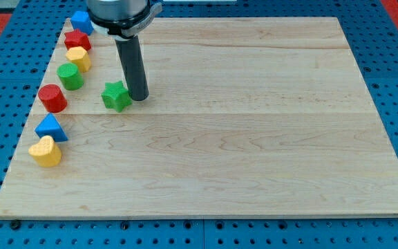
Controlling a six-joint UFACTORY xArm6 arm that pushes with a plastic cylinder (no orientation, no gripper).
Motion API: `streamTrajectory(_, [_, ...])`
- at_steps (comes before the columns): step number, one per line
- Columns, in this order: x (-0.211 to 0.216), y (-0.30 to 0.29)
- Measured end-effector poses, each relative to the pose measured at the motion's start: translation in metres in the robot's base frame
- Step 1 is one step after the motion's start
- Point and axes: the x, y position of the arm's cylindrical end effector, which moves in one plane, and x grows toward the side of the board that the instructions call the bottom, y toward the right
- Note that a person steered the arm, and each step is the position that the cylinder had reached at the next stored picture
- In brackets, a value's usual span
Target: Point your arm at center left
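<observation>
Item 1, the arm. The dark rod comes down from the upper left of the frame, and my tip (138, 97) rests on the wooden tabletop (254, 138) in the upper-left part of the frame. The arm carries no pincer, so no released or clenched state can be reported; the rod end is bare.

Item 2, nearest block. A green star block (116, 95) lies just to the left of my tip, touching it or very nearly so; a gap cannot be made out with certainty.

Item 3, the left-edge row. Seven blocks stand in a line following the tabletop's left edge, running from the upper left of the frame down to the middle left. From the top: a blue block (81, 21), partly hidden behind the arm housing, shape unclear; a red block (77, 39), apparently star-like; a yellow block (79, 57), hexagonal in outline; a green cylinder (70, 76); a red cylinder (52, 98); a blue triangle block (50, 128); a yellow heart block (45, 151). Neighbours at the top of the row touch or nearly touch.

Item 4, the target area. The centre-left of the tabletop lies around the red cylinder and blue triangle block. My tip stands to the right of and somewhat above that area, with the green star block between.
</observation>
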Motion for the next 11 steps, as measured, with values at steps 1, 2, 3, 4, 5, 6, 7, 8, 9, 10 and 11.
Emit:
streamTrajectory(1, [0.006,0.007])
streamTrajectory(2, [0.059,0.059])
streamTrajectory(3, [0.160,0.027])
streamTrajectory(4, [0.208,-0.062])
streamTrajectory(5, [0.200,-0.178])
streamTrajectory(6, [0.182,-0.197])
streamTrajectory(7, [0.108,-0.197])
streamTrajectory(8, [0.033,-0.197])
streamTrajectory(9, [-0.006,-0.193])
streamTrajectory(10, [-0.035,-0.170])
streamTrajectory(11, [-0.041,-0.107])
